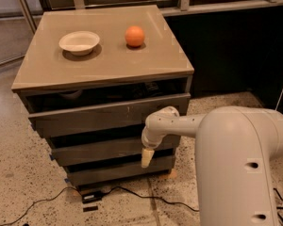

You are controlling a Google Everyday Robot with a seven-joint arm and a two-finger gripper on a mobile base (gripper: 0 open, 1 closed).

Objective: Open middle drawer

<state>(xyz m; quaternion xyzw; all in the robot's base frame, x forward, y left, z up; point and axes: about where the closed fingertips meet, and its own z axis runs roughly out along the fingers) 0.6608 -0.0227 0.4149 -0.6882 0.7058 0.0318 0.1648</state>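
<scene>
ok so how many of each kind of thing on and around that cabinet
bowl: 1
orange: 1
drawer fronts: 3, middle drawer included
claw: 1, hanging in front of the middle drawer's right part
total: 6

The white arm (245, 164) reaches horizontally from its bulky foreground link toward the left of the view. The wrist joint (155, 126) bends downward. The gripper (146, 157) hangs below it, pointing down at a slight tilt.

Warm overhead light lays soft glare on the cabinet top (108, 65). Below it, the gripper (146, 157) hangs before the dimmer middle drawer (94, 153); the gap (94, 139) beside it is deeply shadowed.
</scene>
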